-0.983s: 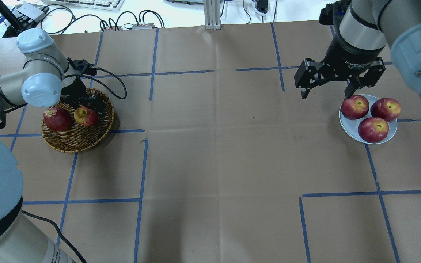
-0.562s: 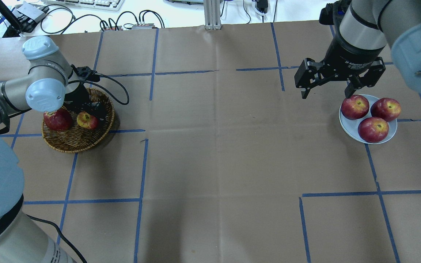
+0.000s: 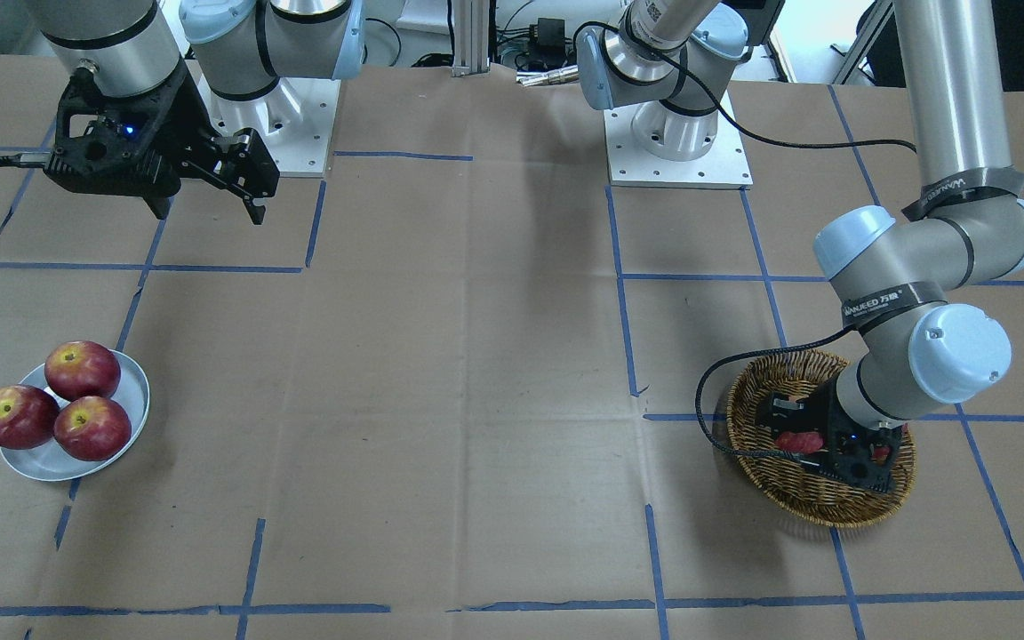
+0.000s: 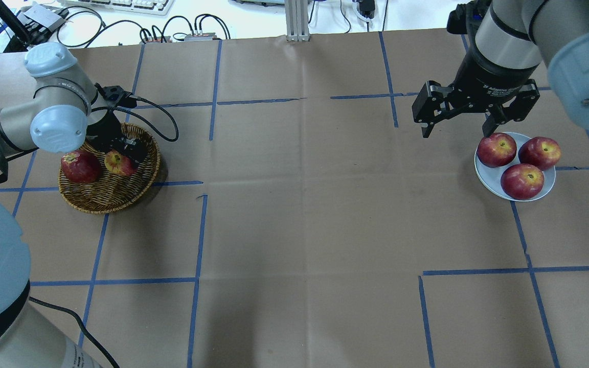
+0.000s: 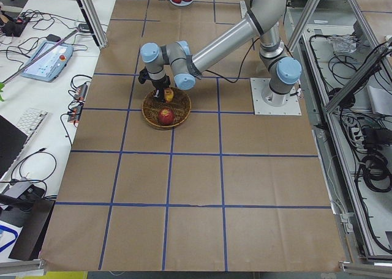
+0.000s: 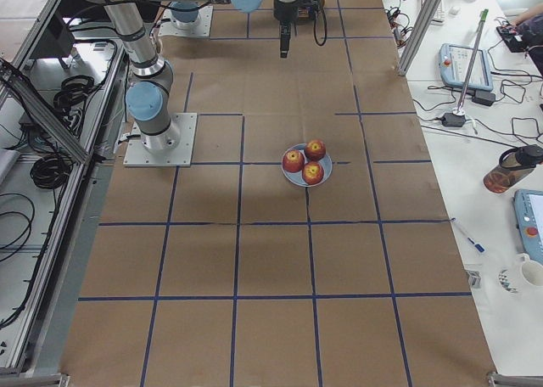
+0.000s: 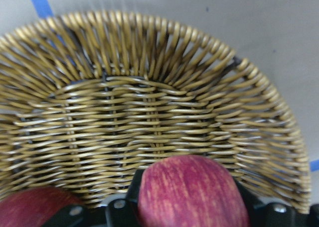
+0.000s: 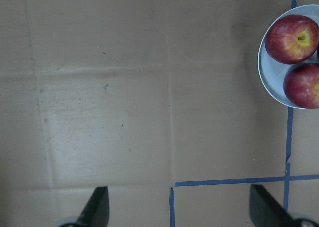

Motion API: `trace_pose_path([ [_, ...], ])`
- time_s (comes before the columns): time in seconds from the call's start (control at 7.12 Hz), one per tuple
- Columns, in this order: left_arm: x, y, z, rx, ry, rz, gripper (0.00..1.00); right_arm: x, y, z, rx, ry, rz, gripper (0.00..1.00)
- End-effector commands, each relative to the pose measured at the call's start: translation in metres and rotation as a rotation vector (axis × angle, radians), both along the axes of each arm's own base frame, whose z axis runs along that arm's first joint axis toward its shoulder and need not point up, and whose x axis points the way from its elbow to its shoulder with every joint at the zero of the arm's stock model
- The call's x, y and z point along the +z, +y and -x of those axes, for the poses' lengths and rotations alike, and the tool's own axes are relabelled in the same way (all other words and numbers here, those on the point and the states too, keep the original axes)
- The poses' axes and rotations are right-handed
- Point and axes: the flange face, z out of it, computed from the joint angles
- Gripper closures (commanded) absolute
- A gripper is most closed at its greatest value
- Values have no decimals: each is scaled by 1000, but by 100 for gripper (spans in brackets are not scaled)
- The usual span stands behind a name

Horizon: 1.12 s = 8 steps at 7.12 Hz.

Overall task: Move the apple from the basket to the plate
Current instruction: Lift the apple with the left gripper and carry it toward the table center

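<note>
At the left edge of the overhead view, the left gripper (image 4: 125,153) is down inside the basket (image 4: 110,197). Its fingers (image 7: 123,211) are clamped on the apple (image 4: 114,162), the paler, streaked one with yellow round its stem. The wrist view shows that fruit filling the whole gap between the two black fingers, with wicker weave just behind it. I read this as a grasp made but not yet lifted, since the apple sits low within the basket's rim. A darker apple (image 4: 81,166) lies just beside it on the left, touching or nearly so; I cannot tell which.

In the upper right of the same view, the right gripper (image 4: 455,134) hangs above the worktop (image 4: 299,204), just beside the plate (image 4: 486,176). Its fingers (image 8: 97,209) are spread wide with nothing between them.

So only the pick is in hand, and all of the transfer is left. The apple has to come up out of the basket, cross the full width of the brown-papered worktop and be set down on the plate. The two are well apart, at opposite ends, so a hand-over to the waiting right gripper looks likely, though that is only a guess.

The plate already carries three red apples (image 4: 522,181) packed close together, with a little bare blue-grey showing at its left side. Placing a fourth there will probably call for care, as it could nudge one off the rim.
</note>
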Motion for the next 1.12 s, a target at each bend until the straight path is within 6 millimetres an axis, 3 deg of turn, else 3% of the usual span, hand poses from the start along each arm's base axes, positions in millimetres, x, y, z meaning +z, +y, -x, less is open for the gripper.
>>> trace_pose_path([
  [0.0, 34, 1, 54, 89, -11, 55, 52, 0, 0, 0, 0, 0, 0, 0],
  [0.28, 38, 10, 175, 204, -26, 77, 51, 0, 0, 0, 0, 0, 0, 0],
  [0.42, 38, 14, 224, 273, -21, 84, 51, -1, 0, 0, 0, 0, -1, 0],
  [0.7, -6, 36, 338, 334, -16, 52, 51, -1, 0, 0, 0, 0, -1, 0],
  [0.98, -17, 34, 432, 335, 4, 92, 50, 1, 0, 0, -2, 0, 2, 0],
])
